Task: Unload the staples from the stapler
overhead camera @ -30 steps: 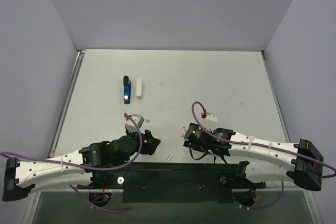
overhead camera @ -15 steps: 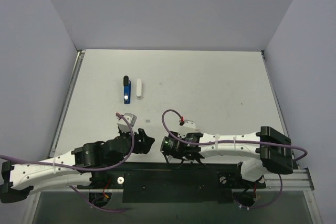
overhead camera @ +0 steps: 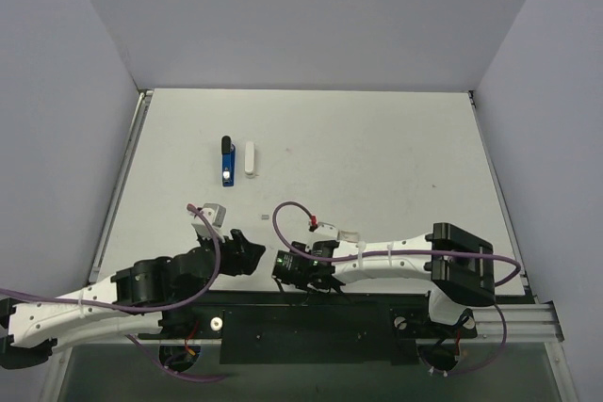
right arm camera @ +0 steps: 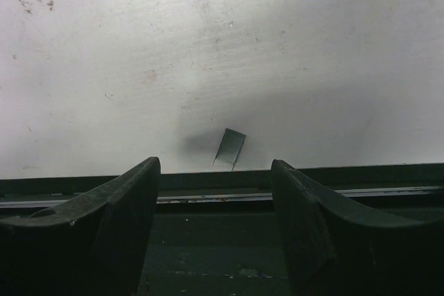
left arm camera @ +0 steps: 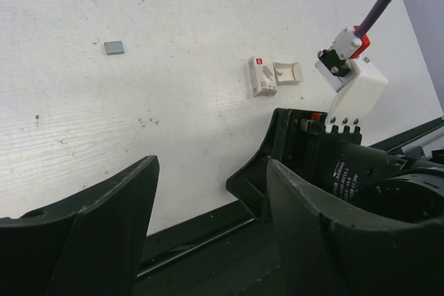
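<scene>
Since a second ago the right claw (right arm camera: 214, 171) has swept toward 9 o'clock along the near edge. The left claw (left arm camera: 211, 171) has drawn back toward 9. Both gape, empty. The stapler (overhead camera: 226, 161) lies unmoved at 11 o'clock on the scuffed white worktop (overhead camera: 377, 157), between plain lavender walls (overhead camera: 301, 16).

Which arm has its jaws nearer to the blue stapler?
Left. The left arm ends below the stapler in the top view, slightly right of it; the right arm ends farther right and lower still.
</scene>
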### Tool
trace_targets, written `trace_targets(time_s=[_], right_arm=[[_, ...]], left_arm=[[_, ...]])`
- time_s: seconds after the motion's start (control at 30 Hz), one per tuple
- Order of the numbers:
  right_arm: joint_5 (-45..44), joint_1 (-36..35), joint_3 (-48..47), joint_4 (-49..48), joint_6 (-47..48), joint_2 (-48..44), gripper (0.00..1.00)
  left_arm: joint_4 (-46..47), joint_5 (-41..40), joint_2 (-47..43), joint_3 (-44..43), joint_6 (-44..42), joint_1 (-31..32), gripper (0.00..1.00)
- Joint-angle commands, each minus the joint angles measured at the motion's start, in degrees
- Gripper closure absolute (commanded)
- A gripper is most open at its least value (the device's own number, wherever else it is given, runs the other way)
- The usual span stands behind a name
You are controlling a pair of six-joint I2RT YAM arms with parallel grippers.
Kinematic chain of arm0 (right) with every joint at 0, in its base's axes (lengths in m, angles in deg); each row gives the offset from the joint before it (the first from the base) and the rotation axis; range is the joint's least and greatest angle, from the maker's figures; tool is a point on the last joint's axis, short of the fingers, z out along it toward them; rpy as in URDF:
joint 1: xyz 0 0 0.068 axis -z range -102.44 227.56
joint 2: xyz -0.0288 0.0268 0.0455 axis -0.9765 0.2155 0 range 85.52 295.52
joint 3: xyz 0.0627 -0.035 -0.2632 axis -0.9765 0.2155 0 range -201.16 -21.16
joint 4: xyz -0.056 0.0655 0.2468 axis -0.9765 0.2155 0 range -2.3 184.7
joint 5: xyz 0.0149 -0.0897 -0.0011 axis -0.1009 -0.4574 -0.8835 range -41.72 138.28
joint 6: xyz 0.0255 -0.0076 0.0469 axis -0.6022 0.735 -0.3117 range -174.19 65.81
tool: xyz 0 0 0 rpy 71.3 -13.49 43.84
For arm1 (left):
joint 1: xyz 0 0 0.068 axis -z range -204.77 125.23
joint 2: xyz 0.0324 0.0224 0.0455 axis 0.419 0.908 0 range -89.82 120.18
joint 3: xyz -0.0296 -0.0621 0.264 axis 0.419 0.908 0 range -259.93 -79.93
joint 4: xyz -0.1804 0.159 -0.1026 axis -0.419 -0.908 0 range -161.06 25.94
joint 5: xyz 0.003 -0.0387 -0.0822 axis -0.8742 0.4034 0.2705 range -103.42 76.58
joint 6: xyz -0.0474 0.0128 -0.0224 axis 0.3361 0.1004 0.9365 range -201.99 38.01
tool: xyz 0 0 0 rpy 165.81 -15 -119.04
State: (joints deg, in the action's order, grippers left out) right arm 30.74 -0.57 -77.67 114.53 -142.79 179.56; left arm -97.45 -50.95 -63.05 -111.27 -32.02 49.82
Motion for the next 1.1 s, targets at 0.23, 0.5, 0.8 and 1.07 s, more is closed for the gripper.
trace_targets(time_s=[0.23, 0.5, 0.8, 1.07], right_arm=[[0.93, -0.71, -3.08, 2.44, -2.81, 3.25, 0.46], [1.98, -0.71, -4.13, 2.44, -3.07, 5.80, 0.50], [1.45, -0.53, -4.04, 2.61, -3.34, 6.51, 0.56], [1.46, -0.10, -3.43, 3.05, -2.90, 6.95, 0.63]], left_arm=[[-3.35, -1.75, -4.35, -1.28, 1.79, 0.12, 0.27], [-3.97, -2.28, -6.72, -0.75, 1.88, 0.12, 0.27], [-4.93, -2.36, -7.78, -0.49, 1.88, 0.12, 0.27], [-5.73, -2.63, -8.92, -0.40, 2.06, 0.12, 0.27]])
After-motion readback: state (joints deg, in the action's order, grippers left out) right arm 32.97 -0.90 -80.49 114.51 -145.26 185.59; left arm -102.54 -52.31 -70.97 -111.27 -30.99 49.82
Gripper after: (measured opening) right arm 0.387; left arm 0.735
